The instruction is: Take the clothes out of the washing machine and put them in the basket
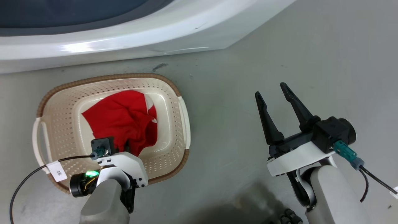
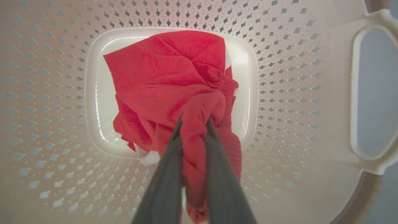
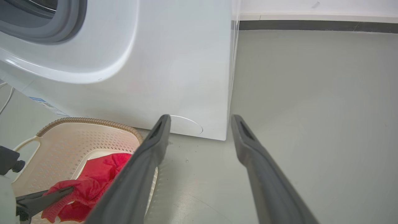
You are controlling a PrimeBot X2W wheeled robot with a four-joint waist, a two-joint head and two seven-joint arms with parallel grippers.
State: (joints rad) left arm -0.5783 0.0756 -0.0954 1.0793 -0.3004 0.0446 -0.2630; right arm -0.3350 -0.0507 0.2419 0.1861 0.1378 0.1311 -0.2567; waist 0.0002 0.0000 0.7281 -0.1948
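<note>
Basket (image 1: 108, 77), cream with a brown woven-look rim, at centre left of the head view. It stands on the grey floor (image 1: 230, 102) just below the white front of the washing machine (image 1: 161, 31), which spans the upper edge of the frame. Clothes (image 1: 119, 116), a crumpled heap of bright red fabric with slivers of white trim, lie on the solid bottom of the basket.

Left tool (image 2: 193, 123) reaches down into the basket from the lower left of the head view, its white wrist housing above the near rim. A black cable (image 1: 28, 177) with a white tag (image 1: 57, 171) runs off toward the left edge. In the left wrist view its two dark fingers (image 2: 164, 174) rise from the bottom edge, closed on a twisted fold of the red fabric pinched between them. The rest of the heap spreads over the basket bottom beyond the tips, ringed by perforated walls. One handle (image 2: 354, 93) shows at the right of that frame. Whether the pinched fold is raised off the bottom cannot be told.

Right tool (image 1: 270, 90), at centre right of the head view, hangs over bare floor well apart from the basket, fingers spread wide with nothing between them. In the right wrist view these spread fingers frame the lower corner of the washing machine. The grey rubber porthole rim (image 3: 77, 18) lies at upper left, and the basket and clothes at lower left.
</note>
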